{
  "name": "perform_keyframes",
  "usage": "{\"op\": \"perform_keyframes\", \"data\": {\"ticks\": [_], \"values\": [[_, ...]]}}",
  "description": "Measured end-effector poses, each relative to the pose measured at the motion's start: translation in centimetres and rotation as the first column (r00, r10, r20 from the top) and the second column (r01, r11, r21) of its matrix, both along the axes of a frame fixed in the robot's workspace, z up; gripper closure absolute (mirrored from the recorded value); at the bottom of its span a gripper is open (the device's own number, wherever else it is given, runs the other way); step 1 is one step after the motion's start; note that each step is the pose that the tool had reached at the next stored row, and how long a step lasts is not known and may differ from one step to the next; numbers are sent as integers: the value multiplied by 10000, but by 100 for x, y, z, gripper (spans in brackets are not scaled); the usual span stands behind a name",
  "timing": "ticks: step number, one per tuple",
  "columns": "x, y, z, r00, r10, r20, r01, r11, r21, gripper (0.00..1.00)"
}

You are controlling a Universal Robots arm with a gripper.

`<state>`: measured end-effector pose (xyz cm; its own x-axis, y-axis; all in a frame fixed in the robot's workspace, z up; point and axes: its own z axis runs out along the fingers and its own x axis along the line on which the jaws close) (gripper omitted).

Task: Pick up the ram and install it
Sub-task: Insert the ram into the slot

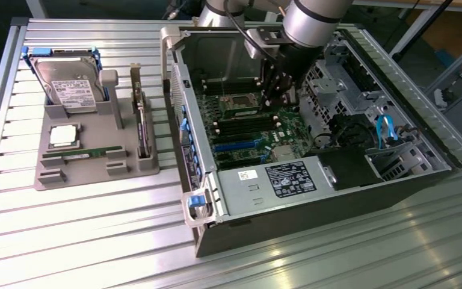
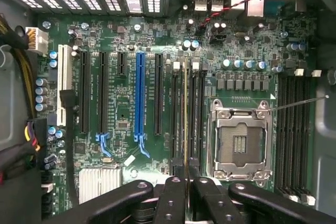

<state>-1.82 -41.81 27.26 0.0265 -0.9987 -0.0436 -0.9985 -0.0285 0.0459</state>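
Hand [image 2: 186,184] clamped on ram [image 2: 185,119], edge-on over memory slots [image 2: 196,108], beside processor socket [image 2: 240,140]

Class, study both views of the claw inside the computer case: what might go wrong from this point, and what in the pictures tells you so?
1. The claw grips the ram stick edge-on over several narrow slots packed side by side; a slight offset might seat it crooked or between slots.
2. The open processor socket lies right beside those slots, so a slip might hit its bare contacts.
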Motion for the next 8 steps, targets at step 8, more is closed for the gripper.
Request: {"op": "perform_keyframes", "data": {"ticks": [8], "values": [[0, 0, -147, 10000, 0, -1, 0, 10000, -1, 88]]}}
